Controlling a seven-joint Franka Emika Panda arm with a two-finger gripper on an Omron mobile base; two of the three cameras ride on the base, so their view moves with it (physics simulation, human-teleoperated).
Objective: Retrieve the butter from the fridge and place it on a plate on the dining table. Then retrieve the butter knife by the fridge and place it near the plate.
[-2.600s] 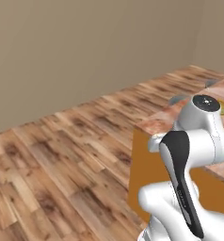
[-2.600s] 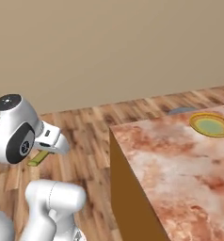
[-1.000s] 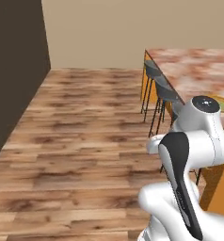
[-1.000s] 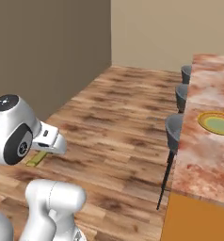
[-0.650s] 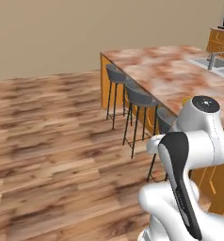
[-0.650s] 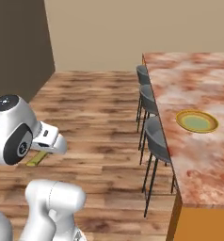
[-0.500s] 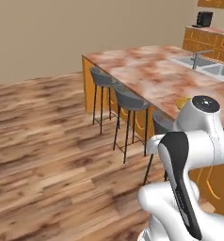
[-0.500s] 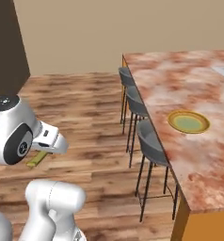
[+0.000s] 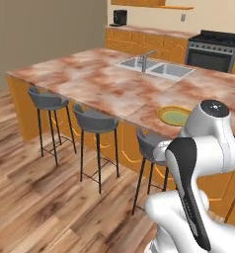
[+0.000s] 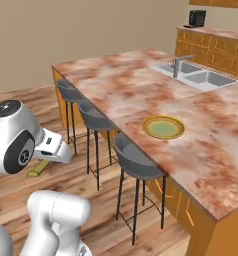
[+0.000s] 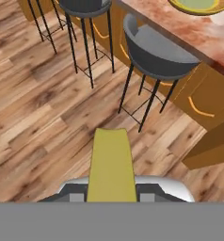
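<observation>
Hand view: pincer (image 11: 112,190) pinching the butter (image 11: 111,164)
Butter is a plain pale yellow block, unlabelled, held over wooden floor beside grey stools; the plate (image 10: 163,127) sits on the marbled tabletop (image 10: 126,85)

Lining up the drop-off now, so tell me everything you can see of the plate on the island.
The plate is a round shallow dish with a yellow-ochre rim and a pale green centre that looks bare. It lies flat on the marbled dining table, near the edge with the stools, above the nearest grey stool and well short of the sink. Nothing touches it but the tabletop. The hand view catches its rim at the top edge.
</observation>
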